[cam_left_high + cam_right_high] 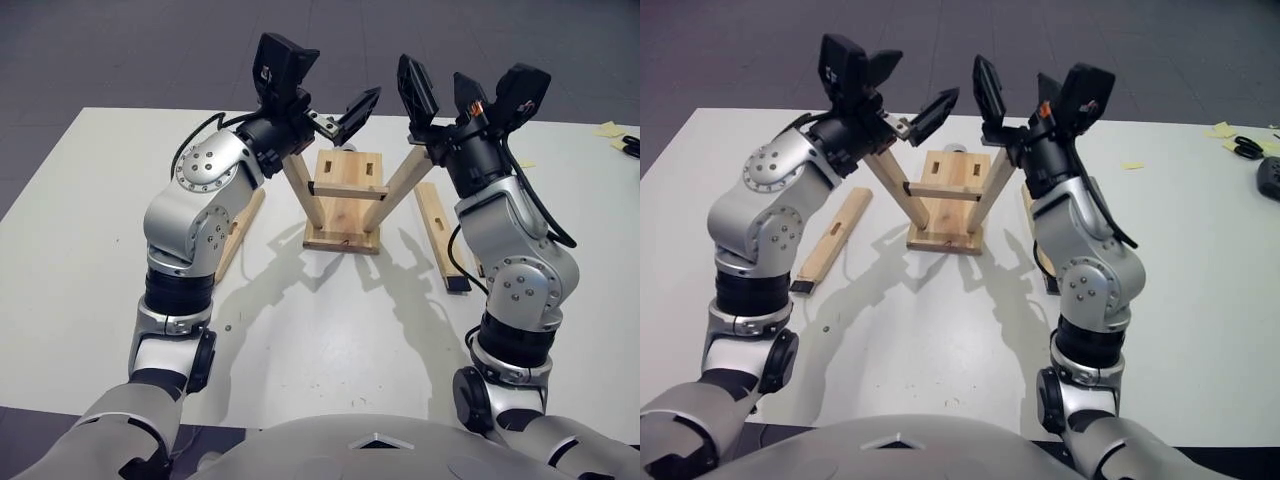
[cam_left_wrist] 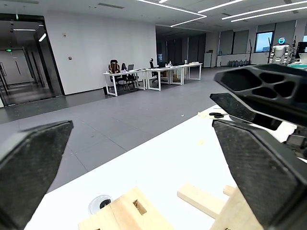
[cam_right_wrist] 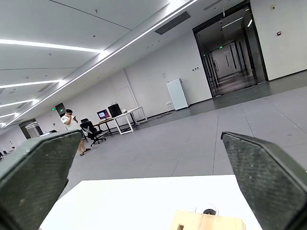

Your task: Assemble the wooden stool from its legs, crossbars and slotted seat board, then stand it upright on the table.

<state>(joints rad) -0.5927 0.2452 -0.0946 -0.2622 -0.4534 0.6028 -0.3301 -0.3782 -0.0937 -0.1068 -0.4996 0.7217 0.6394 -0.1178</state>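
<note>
Wood, stiff and light: the half-built stool sits upside down mid-worktop, seat board flat, two legs splayed upward. Spread wide, the left hand and right hand hover at the leg tops. Joints are probably loose, so grip each leg near the crossbar.

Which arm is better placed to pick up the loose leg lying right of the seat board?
Right, probably. That loose leg lies on the same side as the open right gripper; the left gripper, also open, would have to reach across the half-built stool.
</note>
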